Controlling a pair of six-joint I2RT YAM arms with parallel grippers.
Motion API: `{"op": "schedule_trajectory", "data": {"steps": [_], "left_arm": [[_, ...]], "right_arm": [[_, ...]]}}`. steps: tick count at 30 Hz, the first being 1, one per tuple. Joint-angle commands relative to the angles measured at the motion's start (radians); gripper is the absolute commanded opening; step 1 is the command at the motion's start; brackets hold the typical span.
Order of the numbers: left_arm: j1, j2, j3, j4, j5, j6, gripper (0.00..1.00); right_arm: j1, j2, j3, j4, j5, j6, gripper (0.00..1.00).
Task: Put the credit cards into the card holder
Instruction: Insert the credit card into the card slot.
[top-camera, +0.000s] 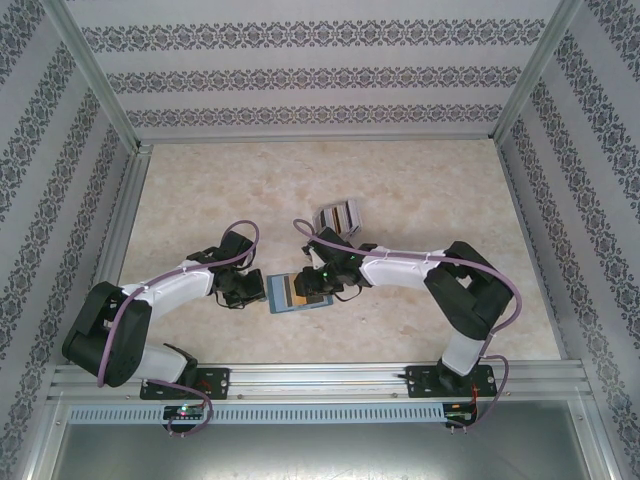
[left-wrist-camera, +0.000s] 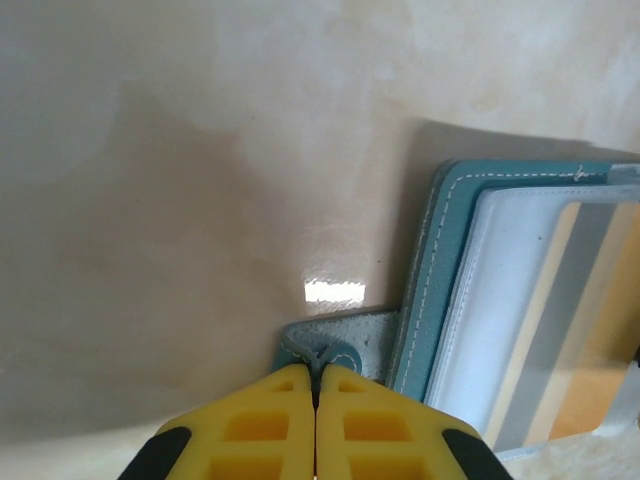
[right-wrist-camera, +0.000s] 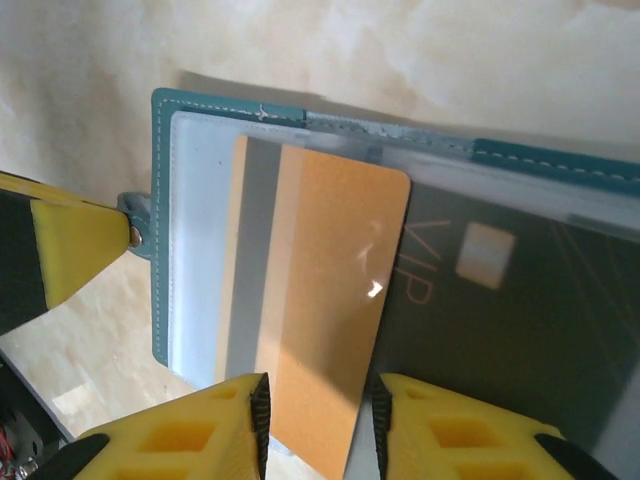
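Observation:
The card holder (top-camera: 298, 292), a teal wallet, lies open on the table between both arms. My left gripper (left-wrist-camera: 316, 368) is shut on the wallet's small teal closure tab (left-wrist-camera: 345, 335) at its left edge. An orange-brown credit card (right-wrist-camera: 330, 300) lies partly inside the wallet's clear pocket, beside a dark card marked VIP (right-wrist-camera: 500, 310). The right gripper (right-wrist-camera: 318, 390) is over the near end of the orange card, jaws apart with the left finger above the card. In the top view the left gripper (top-camera: 262, 290) and the right gripper (top-camera: 318, 285) flank the wallet.
A pale grey slotted rack (top-camera: 338, 217) holding more cards stands just behind the right gripper. Patterned walls and metal rails enclose the marble-look table (top-camera: 420, 190). The left gripper's yellow finger (right-wrist-camera: 80, 250) shows at the wallet's left edge.

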Motion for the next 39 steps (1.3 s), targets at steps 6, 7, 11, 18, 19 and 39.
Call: {"op": "schedule_trajectory", "data": {"steps": [6, 7, 11, 18, 19, 39], "left_arm": [[-0.013, 0.002, -0.04, 0.005, -0.005, -0.018, 0.06], [-0.013, 0.004, -0.04, 0.006, -0.005, -0.018, 0.06], [-0.014, 0.013, -0.038, 0.017, 0.0, -0.017, 0.05], [-0.013, 0.026, -0.032, 0.023, 0.005, -0.013, 0.05], [-0.013, 0.028, -0.032, 0.025, 0.007, -0.013, 0.05], [-0.015, 0.06, -0.031, 0.055, 0.017, -0.016, 0.05]], "right_arm": [[-0.005, -0.054, 0.034, -0.111, 0.05, -0.054, 0.37], [-0.008, -0.053, 0.035, -0.114, 0.05, -0.056, 0.35], [-0.02, -0.027, 0.035, -0.109, 0.042, -0.067, 0.2], [-0.014, 0.042, 0.07, -0.103, 0.017, -0.077, 0.14], [-0.011, 0.049, 0.077, -0.103, 0.015, -0.079, 0.14], [0.049, 0.172, 0.193, -0.102, -0.017, -0.08, 0.14]]}}
